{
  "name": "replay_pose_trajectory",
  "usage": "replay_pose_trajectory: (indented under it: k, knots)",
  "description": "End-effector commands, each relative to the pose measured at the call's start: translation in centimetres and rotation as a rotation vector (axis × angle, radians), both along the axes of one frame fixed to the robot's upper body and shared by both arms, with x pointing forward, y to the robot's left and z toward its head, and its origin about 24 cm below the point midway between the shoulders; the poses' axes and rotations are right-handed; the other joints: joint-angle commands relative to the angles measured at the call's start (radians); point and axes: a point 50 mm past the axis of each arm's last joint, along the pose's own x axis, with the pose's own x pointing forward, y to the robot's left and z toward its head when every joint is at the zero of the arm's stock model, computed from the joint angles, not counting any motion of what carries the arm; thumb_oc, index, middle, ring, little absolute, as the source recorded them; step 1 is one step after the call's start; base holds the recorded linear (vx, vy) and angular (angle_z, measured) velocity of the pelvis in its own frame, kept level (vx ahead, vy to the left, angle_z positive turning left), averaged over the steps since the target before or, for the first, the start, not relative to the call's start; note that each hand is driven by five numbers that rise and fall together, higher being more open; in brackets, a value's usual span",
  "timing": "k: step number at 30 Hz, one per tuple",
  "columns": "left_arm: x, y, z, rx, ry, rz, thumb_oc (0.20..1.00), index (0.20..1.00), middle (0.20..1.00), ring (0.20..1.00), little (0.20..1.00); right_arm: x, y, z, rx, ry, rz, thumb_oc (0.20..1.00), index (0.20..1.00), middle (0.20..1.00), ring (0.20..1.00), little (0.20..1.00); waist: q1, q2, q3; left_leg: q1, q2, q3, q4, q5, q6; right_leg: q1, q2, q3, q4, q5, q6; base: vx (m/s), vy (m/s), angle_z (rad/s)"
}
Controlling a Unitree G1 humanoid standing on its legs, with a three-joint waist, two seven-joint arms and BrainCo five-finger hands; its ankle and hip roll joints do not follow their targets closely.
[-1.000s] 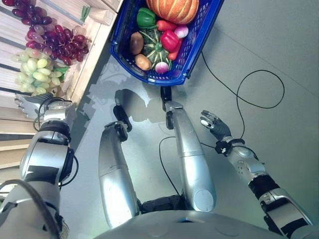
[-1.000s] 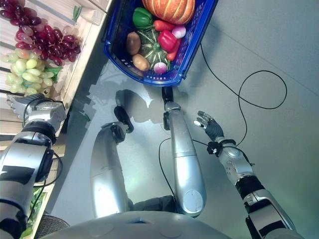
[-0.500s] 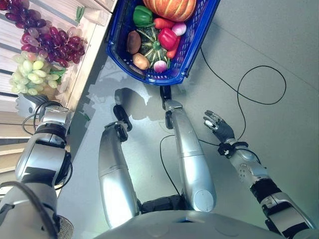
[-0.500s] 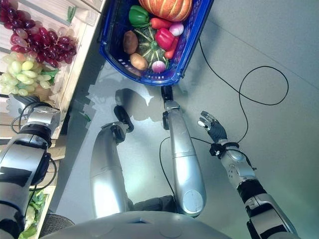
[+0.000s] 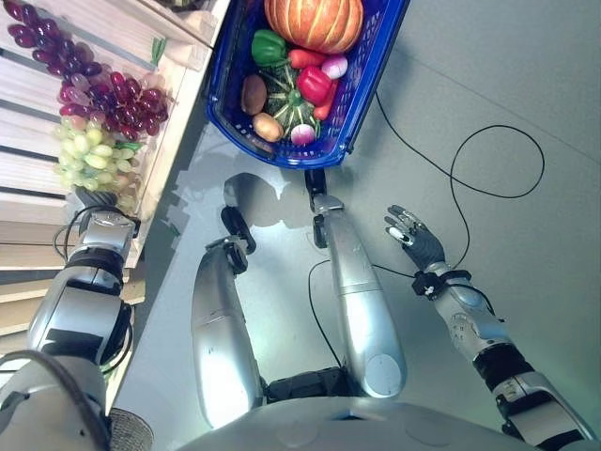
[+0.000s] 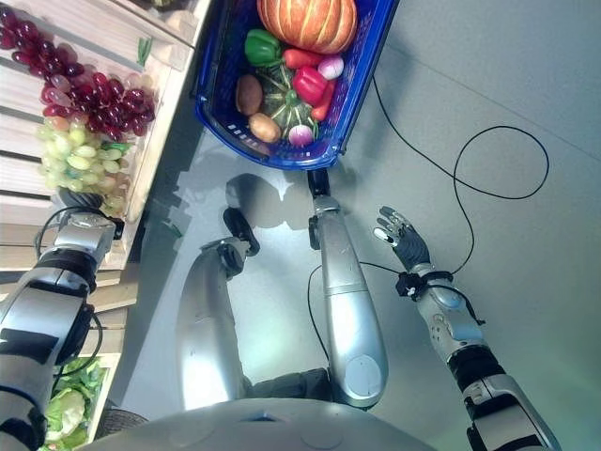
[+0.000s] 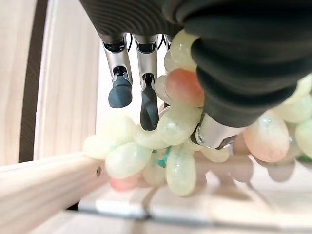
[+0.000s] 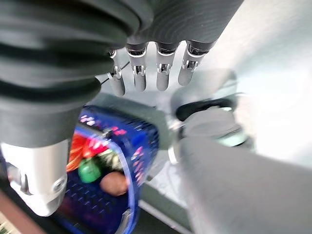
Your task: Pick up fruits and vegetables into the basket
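Observation:
A bunch of green grapes (image 5: 92,158) lies on a slatted wooden shelf (image 5: 28,141), with purple grapes (image 5: 117,89) just beyond it. My left hand (image 5: 96,201) is at the near end of the green bunch. In the left wrist view its fingers (image 7: 147,100) are curled around the green grapes (image 7: 175,124), tips touching them, with the thumb pressed against the bunch. A blue basket (image 5: 282,156) on the floor holds a pumpkin (image 5: 313,23), peppers, potatoes and other vegetables. My right hand (image 5: 416,242) hangs open over the floor, holding nothing.
The shelf's wooden front edge (image 5: 178,132) runs between the grapes and the basket. Leafy greens (image 6: 64,406) sit in a lower level of the shelf. Grey floor (image 5: 526,85) lies to the right of the basket (image 8: 139,146).
My left hand has turned and closed on the green grapes it was already beside. The camera view has shifted a little. The right hand has barely moved.

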Motion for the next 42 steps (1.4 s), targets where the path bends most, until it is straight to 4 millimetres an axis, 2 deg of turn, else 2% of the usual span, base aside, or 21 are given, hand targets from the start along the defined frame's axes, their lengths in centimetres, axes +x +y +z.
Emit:
replay_pose_trajectory:
  k: [1,5,9,13,15,18,19,21,24,28,31,32,35,40,42]
  knots:
    - [-1.4,-0.6,-2.6,0.037,0.092,-0.109,0.200,0.200,0.200,0.200,0.200,-2.2,-1.1,0.4,-0.110,-0.027,0.022,1.000,1.000,1.000,1.000,1.000,-0.025,0.060,-0.037,0.001,-0.037,-0.011,-0.128,0.085,0.027,0.075,-0.027,-0.078,0.031,-0.134,0.033,-0.01,0.073,-0.03]
    - [-1.6,-0.3,-1.8,0.044,0.061,-0.183,0.200,0.200,0.200,0.200,0.200,-1.9,-1.0,1.9,-0.213,-0.105,0.037,1.000,1.000,1.000,1.000,1.000,-0.013,0.074,-0.037,0.084,-0.051,0.001,-0.163,0.092,0.020,0.167,-0.049,-0.090,-0.005,-0.134,0.042,-0.02,0.048,-0.03]
    - [-2.2,-0.2,-2.4,-0.058,0.054,-0.222,0.200,0.200,0.200,0.200,0.200,-1.5,-0.5,3.0,-0.290,-0.155,0.052,1.000,1.000,1.000,1.000,1.000,0.001,0.083,-0.037,0.154,-0.063,0.003,-0.198,0.103,0.016,0.246,-0.062,-0.100,-0.040,-0.130,0.050,0.00,0.017,0.08]
    - [-2.8,-0.8,-3.5,-0.265,0.011,-0.250,0.200,0.200,0.200,0.200,0.200,-1.1,-0.3,3.6,-0.388,-0.190,0.046,1.000,1.000,1.000,1.000,1.000,0.012,0.090,-0.037,0.215,-0.071,0.002,-0.229,0.110,0.014,0.315,-0.073,-0.106,-0.072,-0.130,0.056,0.01,0.009,0.03]
    - [-3.2,-1.9,-4.4,-0.477,-0.056,-0.289,0.200,0.200,0.200,0.200,0.200,-0.9,-0.5,4.3,-0.491,-0.214,0.027,1.000,1.000,1.000,1.000,1.000,0.020,0.102,-0.037,0.267,-0.081,0.000,-0.253,0.112,0.016,0.365,-0.080,-0.107,-0.088,-0.134,0.060,0.03,0.029,-0.04]
    - [-3.8,-3.1,-5.2,-0.648,-0.124,-0.329,0.200,0.200,0.200,0.200,0.200,-0.8,-1.0,4.8,-0.584,-0.231,-0.006,1.000,1.000,1.000,1.000,1.000,0.028,0.113,-0.045,0.308,-0.089,-0.002,-0.270,0.109,0.020,0.408,-0.086,-0.108,-0.103,-0.139,0.064,0.03,0.030,0.01]
    - [-3.8,-3.1,-5.2,-0.649,-0.123,-0.328,0.200,0.200,0.200,0.200,0.200,-0.9,-0.9,4.8,-0.584,-0.231,-0.006,1.000,1.000,1.000,1.000,1.000,0.028,0.113,-0.044,0.309,-0.089,-0.002,-0.270,0.110,0.020,0.409,-0.086,-0.108,-0.104,-0.139,0.064,0.03,0.021,0.01]
    - [-4.6,-4.7,-6.1,-0.794,-0.178,-0.367,0.200,0.200,0.200,0.200,0.200,-1.0,-1.7,5.5,-0.739,-0.281,-0.083,1.000,1.000,1.000,1.000,1.000,0.038,0.119,-0.057,0.339,-0.095,-0.003,-0.277,0.099,0.028,0.444,-0.091,-0.109,-0.115,-0.145,0.068,0.02,-0.004,0.01]
    - [-5.1,-5.6,-6.5,-0.842,-0.179,-0.398,0.200,0.200,0.200,0.200,0.200,-1.0,-2.0,6.2,-0.883,-0.342,-0.132,1.000,1.000,1.000,1.000,1.000,0.045,0.119,-0.062,0.358,-0.098,-0.006,-0.280,0.091,0.034,0.467,-0.092,-0.111,-0.120,-0.149,0.072,0.03,-0.037,-0.01]
    - [-5.9,-7.0,-7.0,-0.843,-0.105,-0.481,0.200,0.200,0.200,0.200,0.200,-0.7,-2.0,8.5,-1.242,-0.552,-0.157,1.000,1.000,1.000,1.000,1.000,0.059,0.120,-0.069,0.383,-0.101,-0.014,-0.283,0.079,0.043,0.502,-0.098,-0.114,-0.131,-0.152,0.081,0.02,-0.056,0.03]
    - [-6.1,-7.5,-6.3,-0.770,-0.023,-0.573,0.200,0.200,0.200,0.200,0.200,-0.2,-0.7,10.4,-1.428,-0.696,-0.083,1.000,1.000,1.000,1.000,1.000,0.073,0.125,-0.072,0.401,-0.104,-0.026,-0.291,0.073,0.046,0.525,-0.103,-0.116,-0.143,-0.152,0.089,-0.02,-0.070,0.07]
    - [-6.1,-7.7,-5.8,-0.757,0.000,-0.610,0.200,0.200,0.200,0.200,0.200,0.1,0.0,11.1,-1.477,-0.747,-0.046,1.000,1.000,1.000,1.000,1.000,0.079,0.126,-0.073,0.397,-0.104,-0.020,-0.302,0.101,0.053,0.525,-0.106,-0.124,-0.160,-0.124,0.085,-0.09,-0.076,0.06]
    - [-6.0,-8.4,-4.6,-0.784,0.049,-0.722,0.200,0.200,0.200,0.200,0.200,0.3,2.0,12.5,-1.585,-0.898,0.074,1.000,1.000,1.000,1.000,1.000,0.103,0.133,-0.079,0.409,-0.110,-0.033,-0.309,0.099,0.053,0.548,-0.118,-0.133,-0.174,-0.125,0.093,-0.04,-0.091,0.06]
    - [-6.0,-11.0,-3.2,-0.930,0.097,-0.888,0.200,0.200,0.200,0.200,0.200,0.7,4.6,13.7,-1.649,-1.074,0.189,1.000,1.000,1.000,1.000,1.000,0.141,0.144,-0.091,0.428,-0.123,-0.049,-0.323,0.098,0.053,0.580,-0.138,-0.153,-0.198,-0.120,0.103,-0.01,-0.083,0.14]
    - [-6.0,-11.6,-2.9,-0.959,0.105,-0.920,0.200,0.200,0.200,0.200,0.200,0.8,5.0,13.8,-1.657,-1.101,0.206,1.000,1.000,1.000,1.000,1.000,0.147,0.146,-0.094,0.431,-0.125,-0.052,-0.326,0.099,0.052,0.586,-0.142,-0.156,-0.202,-0.118,0.105,0.00,-0.054,0.12]
